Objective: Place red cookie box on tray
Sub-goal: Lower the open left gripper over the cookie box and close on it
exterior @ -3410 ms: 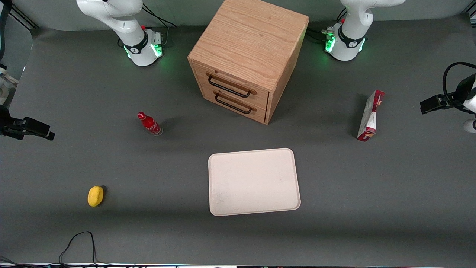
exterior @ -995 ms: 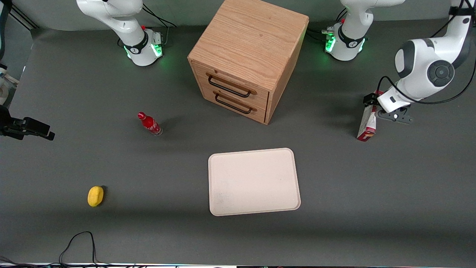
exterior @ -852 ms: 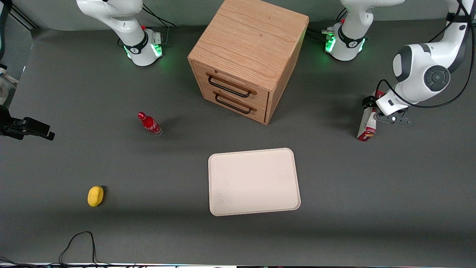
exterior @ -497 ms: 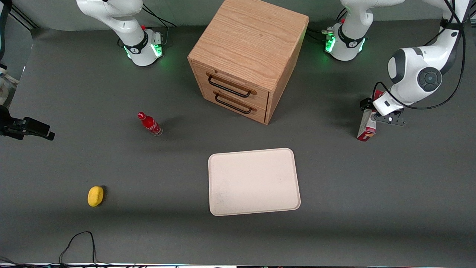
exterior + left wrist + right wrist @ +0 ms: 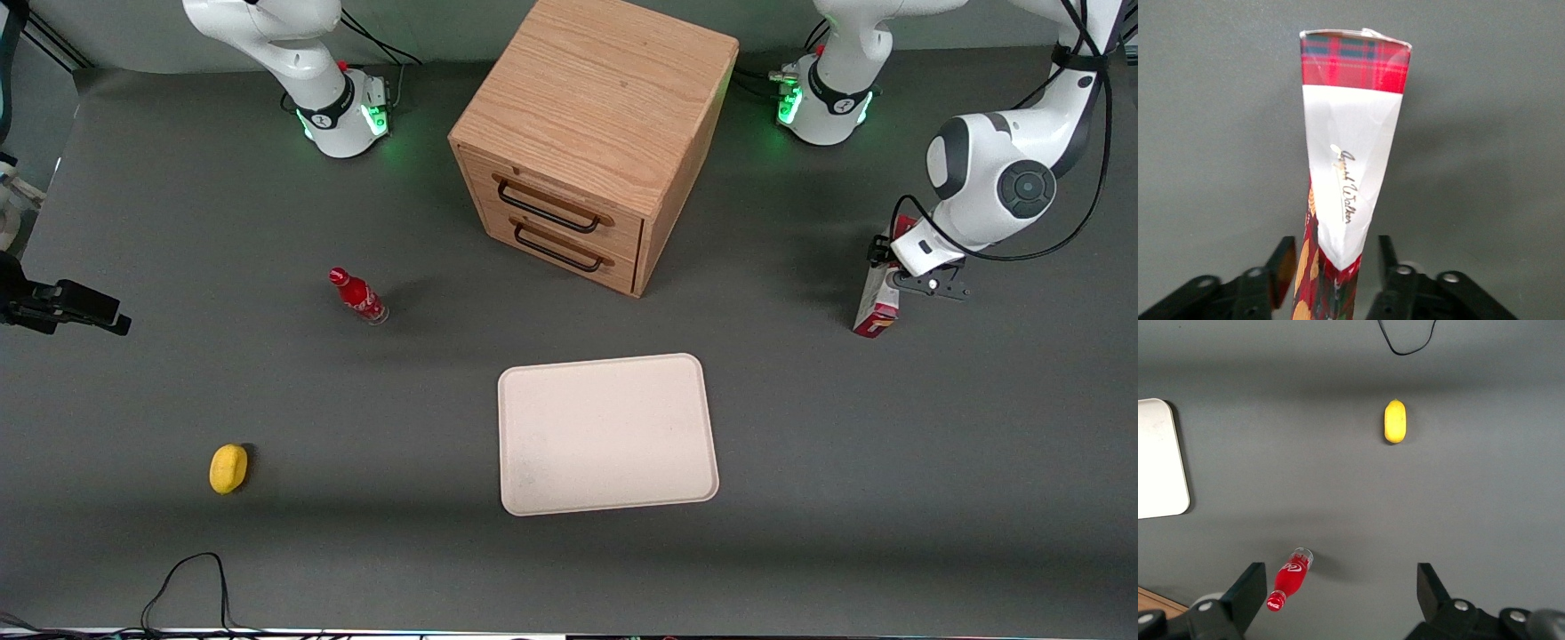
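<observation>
- At the front view's right edge, the red cookie box (image 5: pixel 878 293) stands on edge on the tabletop (image 5: pixel 889 462).
- The tool (image 5: pixel 892 275) straddles its upper part, fingers (image 5: pixel 1286 263) spread apart, not gripping.
- The tray (image 5: pixel 607 434) lies at lower centre, well apart.

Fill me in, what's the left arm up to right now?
The left arm's gripper is down at the red cookie box, which stands on edge on the table toward the working arm's end. Its fingers straddle the box, open with a gap on each side, so nothing is gripped yet. The tray sits bare nearer the front camera than the wooden cabinet.
</observation>
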Robot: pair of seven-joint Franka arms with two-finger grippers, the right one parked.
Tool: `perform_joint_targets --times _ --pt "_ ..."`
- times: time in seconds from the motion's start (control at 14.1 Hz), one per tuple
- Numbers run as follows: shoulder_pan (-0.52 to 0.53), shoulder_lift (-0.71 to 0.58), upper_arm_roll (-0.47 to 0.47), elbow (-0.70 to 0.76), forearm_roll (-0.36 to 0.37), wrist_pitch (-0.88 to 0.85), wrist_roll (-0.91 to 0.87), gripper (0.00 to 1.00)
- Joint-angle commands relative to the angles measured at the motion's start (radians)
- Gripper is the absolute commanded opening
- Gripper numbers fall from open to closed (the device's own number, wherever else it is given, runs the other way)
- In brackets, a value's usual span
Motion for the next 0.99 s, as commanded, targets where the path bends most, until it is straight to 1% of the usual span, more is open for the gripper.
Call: perform_joint_targets --times 0.0,0.43,0.57,0.78,0.92 --pt "0.007 -0.006 -0.002 -0.010 0.003 0.019 0.017 0.00" --pt "0.006 -0.008 -0.002 -0.005 0.004 0.016 0.017 0.00" --pt "0.006 -0.019 -0.004 0.013 0.004 -0.009 0.017 0.00" --pt "0.004 -0.051 -0.005 0.096 0.004 -0.134 0.018 0.00" --pt "0.006 -0.065 -0.004 0.220 0.006 -0.304 0.018 0.00"
